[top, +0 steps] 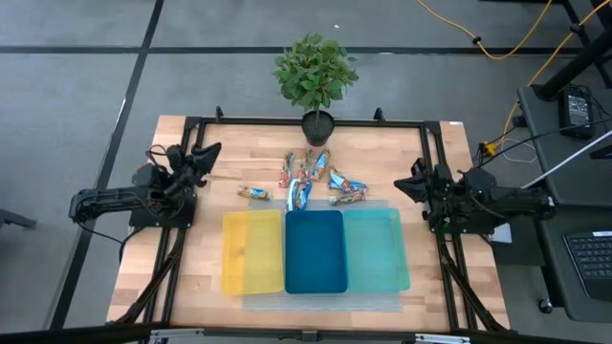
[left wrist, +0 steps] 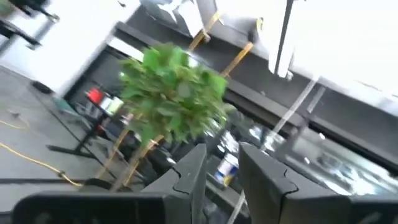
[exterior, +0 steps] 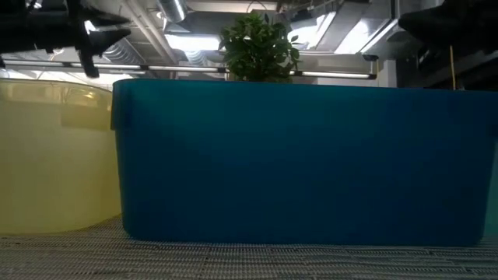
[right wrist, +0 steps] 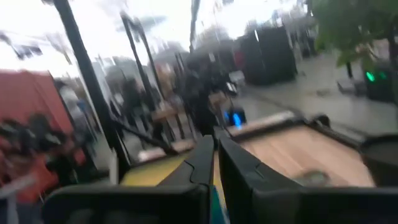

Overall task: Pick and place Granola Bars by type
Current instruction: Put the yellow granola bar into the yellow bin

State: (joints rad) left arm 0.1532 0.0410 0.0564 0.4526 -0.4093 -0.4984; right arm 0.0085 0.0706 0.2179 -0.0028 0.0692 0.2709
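From the high view alone the whole layout reads: the Granola Bars (top: 312,180) lie scattered in a loose cluster at the centre of the wooden table (top: 191,277), just above the three trays and just below the potted plant (top: 315,78) at upper centre. One orange-brown bar (top: 253,193) sits apart at the cluster's left, above the yellow tray (top: 251,252). The dark blue tray (top: 316,252) sits in the middle and the teal tray (top: 376,250) on the right, all three side by side and touching, on a pale mat (top: 325,302).

The left gripper (top: 207,153) hangs at the left edge of the table, well apart from the bars, and the right gripper (top: 409,182) at the right edge, level with the cluster (neither touches anything). The high view is too small to read their fingers. The wrist views settle it: the left wrist view shows its fingers (left wrist: 189,177) standing slightly apart with nothing between them, the plant beyond; the right wrist view shows its fingers (right wrist: 200,160) nearly together, only a thin slit between, also empty.

The low view shows no bars at all. The dark blue tray's wall (exterior: 303,159) fills most of the frame, the yellow tray at far left, and only the plant's leaves (exterior: 259,48) rise above the rim at top centre.
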